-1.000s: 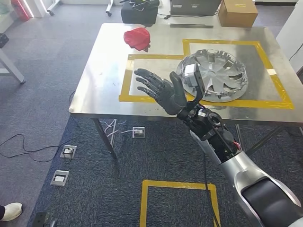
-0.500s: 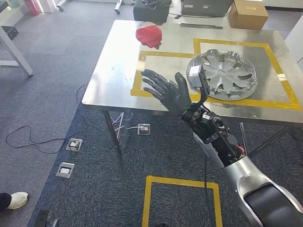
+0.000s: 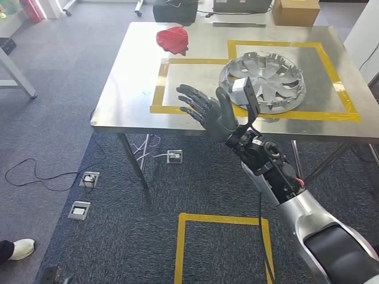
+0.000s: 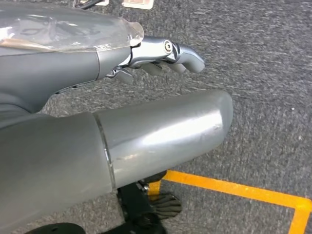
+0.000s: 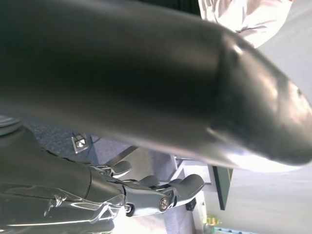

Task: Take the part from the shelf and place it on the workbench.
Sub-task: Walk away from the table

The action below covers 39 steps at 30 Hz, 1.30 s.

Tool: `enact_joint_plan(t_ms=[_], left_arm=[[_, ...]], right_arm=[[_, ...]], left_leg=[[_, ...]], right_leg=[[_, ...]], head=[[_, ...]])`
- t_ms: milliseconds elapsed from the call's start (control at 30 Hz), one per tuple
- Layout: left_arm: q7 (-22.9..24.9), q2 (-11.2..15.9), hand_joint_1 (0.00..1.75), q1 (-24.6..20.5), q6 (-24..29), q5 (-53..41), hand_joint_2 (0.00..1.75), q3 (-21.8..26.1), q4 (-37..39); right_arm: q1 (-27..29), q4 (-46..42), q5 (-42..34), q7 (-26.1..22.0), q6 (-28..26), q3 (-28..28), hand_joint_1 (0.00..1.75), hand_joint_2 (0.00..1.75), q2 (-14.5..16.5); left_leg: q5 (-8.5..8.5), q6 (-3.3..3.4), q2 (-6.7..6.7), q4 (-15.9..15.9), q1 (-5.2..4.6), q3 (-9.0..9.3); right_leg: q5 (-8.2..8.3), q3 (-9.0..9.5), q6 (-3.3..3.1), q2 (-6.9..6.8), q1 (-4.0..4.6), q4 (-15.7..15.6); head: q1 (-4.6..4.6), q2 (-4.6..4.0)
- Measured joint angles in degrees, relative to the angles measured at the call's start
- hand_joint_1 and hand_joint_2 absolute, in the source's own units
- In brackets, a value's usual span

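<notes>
Head view is showing the silver spoked part lying flat inside the yellow tape on the surface; being round, it is showing no long axis. Right hand is hovering over the near edge, fingers spread, holding nothing. Left hand is hanging above the floor, fingers apart, holding nothing.

No legible text, labels or numbers anywhere.

Your right hand hangs over the workbench's near edge; hubcap just right, cloth beyond.
</notes>
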Motion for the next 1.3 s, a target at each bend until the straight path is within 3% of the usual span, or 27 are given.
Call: enact_joint_plan(t_ms=[67,100,200,267,333,367,400,433,467,533,600,700,733,800,867,900,933,967,1067,1100,1233,1300], left_arm=[[0.0,0.2,0.00,-0.1,0.0,0.0,0.00,0.0,0.0],[0.0,0.2,0.00,-0.2,0.0,0.1,0.00,0.0,0.0],[0.1,0.2,0.00,-0.1,0.0,0.2,0.00,0.0,0.0],[0.1,0.2,0.00,-0.3,0.0,0.3,0.00,0.0,0.0],[0.2,0.2,0.00,-0.3,0.0,0.3,0.00,0.0,0.0],[0.2,0.2,0.00,-0.3,0.1,0.4,0.00,0.0,0.0],[0.2,0.2,0.00,-0.2,0.1,0.4,0.00,0.0,0.0],[0.2,0.2,0.00,-0.2,0.1,0.4,0.00,0.0,0.0],[0.2,0.1,0.00,-0.2,0.1,0.4,0.00,0.0,0.0],[0.2,0.1,0.00,-0.2,0.1,0.5,0.00,0.0,0.0],[0.3,0.1,0.00,-0.3,0.1,0.6,0.00,0.0,0.0],[0.4,0.2,0.00,-0.3,0.2,0.7,0.00,0.0,0.0],[0.4,0.2,0.00,-0.3,0.2,0.7,0.00,0.0,0.0],[0.4,0.3,0.00,-0.3,0.2,0.7,0.00,0.0,0.0],[0.4,0.3,0.00,-0.2,0.2,0.9,0.00,0.0,0.0],[0.4,0.3,0.00,-0.2,0.2,1.0,0.00,0.0,0.0],[0.4,0.3,0.00,-0.2,0.2,1.0,0.00,0.0,0.0],[0.4,0.3,0.00,-0.1,0.2,1.1,0.00,0.0,0.0],[0.4,0.5,0.00,-0.1,0.2,1.3,0.00,0.0,0.0],[0.4,0.6,0.00,-0.1,0.2,1.5,0.00,0.0,0.0],[0.4,0.6,0.00,0.4,0.5,2.0,0.00,0.0,0.0],[0.4,0.6,0.00,0.5,0.5,2.1,0.00,0.0,0.0]], right_arm=[[-0.2,0.0,0.4,-0.2,0.0,0.0,0.00,0.00,0.0],[-0.3,0.1,0.6,-0.5,0.1,-0.1,0.00,0.00,0.0],[-0.4,0.4,1.3,-1.1,0.6,-0.2,0.00,0.00,0.0],[-0.4,0.6,1.6,-1.3,0.8,-0.4,0.00,0.00,0.0],[-0.4,0.8,1.7,-1.5,1.0,-0.6,0.00,0.00,0.0],[-0.4,1.0,1.7,-1.5,1.0,-0.7,0.00,0.00,0.0],[-0.4,1.2,1.7,-1.6,1.0,-0.8,0.00,0.00,0.0],[-0.4,1.3,1.7,-1.6,1.0,-0.8,0.00,0.00,0.0],[-0.4,1.5,1.7,-1.6,1.0,-0.8,0.00,0.00,0.0],[-0.6,1.6,1.7,-1.7,1.0,-0.9,0.00,0.00,0.0],[-0.8,1.6,1.8,-1.8,1.1,-0.9,0.00,0.00,0.0],[-0.9,1.8,1.9,-1.8,1.2,-0.9,0.00,0.00,0.0],[-1.0,1.8,2.0,-1.8,1.2,-0.9,0.00,0.00,0.0],[-1.1,1.8,2.0,-1.8,1.2,-0.9,0.00,0.00,0.0],[-1.0,1.9,2.0,-1.8,1.2,-0.9,0.00,0.00,0.0],[-1.0,2.0,2.1,-1.9,1.3,-0.9,0.00,0.00,0.0],[-1.0,2.2,2.4,-2.0,1.3,-0.9,0.00,0.00,0.1],[-1.0,2.3,2.7,-2.1,1.2,-0.9,0.00,0.00,0.1],[-1.0,2.5,3.8,-2.6,1.1,-0.9,0.00,0.00,0.1],[-1.1,2.5,4.3,-2.7,1.0,-0.9,0.00,0.00,0.1],[-1.1,2.8,5.9,-2.6,0.8,-0.9,0.00,0.00,0.1],[-1.2,2.8,6.1,-2.5,0.8,-0.9,0.00,0.00,0.1]], left_leg=[[2.20,0.38,-0.03,-7.1,-0.04,3.94],[2.54,0.72,-0.09,-8.5,-0.16,4.51],[3.36,2.01,-0.14,-8.8,-0.34,4.00],[4.10,2.93,-0.02,-9.1,-0.18,3.54],[4.69,3.41,0.01,-9.1,-0.19,2.84],[4.96,3.45,0.00,-9.1,-0.23,2.46],[5.21,3.42,-0.01,-9.1,-0.25,2.12],[5.46,3.34,-0.04,-9.0,-0.26,1.83],[5.66,3.23,-0.08,-9.0,-0.25,1.64],[6.01,2.87,-0.14,-9.0,-0.32,1.44],[6.44,2.29,-0.15,-8.9,-0.46,1.12],[7.01,1.19,-0.14,-8.9,-0.47,0.66],[6.37,0.89,-0.13,-8.2,-0.44,0.27],[2.68,0.47,-0.10,-3.4,-0.30,-1.91],[-1.95,0.12,-0.09,4.9,-0.25,-5.25],[-3.12,0.01,-0.08,7.8,-0.25,-6.20],[-3.20,-0.01,-0.08,8.6,-0.25,-6.09],[-2.21,0.06,-0.08,6.9,-0.25,-4.63],[2.13,0.88,-0.05,-5.7,-0.42,2.94],[2.78,1.22,-0.05,-8.2,-0.55,4.24],[3.82,2.47,0.05,-9.6,-0.76,4.20],[4.55,3.12,0.19,-9.9,-0.45,3.75]], right_leg=[[0.26,-0.59,0.50,0.00,0.17,0.4],[0.44,-0.81,0.81,0.01,0.22,0.6],[0.76,-1.27,1.84,0.09,0.09,0.7],[-2.05,-2.64,2.35,0.18,-0.08,4.0],[-7.15,-5.42,2.72,0.21,-0.18,12.0],[-9.12,-6.66,2.87,0.21,-0.19,16.0],[-9.99,-7.07,2.95,0.21,-0.19,18.2],[-9.80,-6.43,2.95,0.21,-0.20,18.2],[-8.52,-4.49,2.88,0.21,-0.20,15.6],[-5.21,1.15,2.55,0.29,-0.15,6.6],[-3.60,4.12,2.09,0.44,0.08,0.8],[-2.90,3.72,1.19,0.40,0.19,0.2],[-2.49,3.50,0.78,0.31,0.08,0.0],[-1.59,2.74,0.01,0.10,-0.13,-0.3],[-0.86,1.60,-0.33,0.06,-0.02,-0.2],[-0.50,1.08,-0.35,0.04,0.03,-0.2],[-0.19,0.64,-0.33,0.04,0.08,-0.2],[0.07,0.31,-0.26,0.04,0.12,-0.2],[0.61,-0.31,0.21,0.01,0.31,0.0],[0.79,-0.50,0.47,0.00,0.38,0.1],[0.95,-1.20,1.60,0.05,0.36,0.5],[-2.20,-2.62,2.12,0.16,0.28,4.2]], head=[[-0.04,0.00],[0.04,0.00],[0.29,0.00],[0.49,0.00],[1.00,0.00],[1.23,0.00],[1.39,0.00],[1.56,0.00],[1.75,0.00],[2.24,0.00],[2.38,0.00],[2.15,0.00],[2.00,0.00],[1.42,0.00],[0.67,0.00],[0.42,0.00],[0.24,0.00],[0.13,0.00],[-0.07,0.00],[-0.03,0.00],[0.13,0.00],[0.42,0.00]])
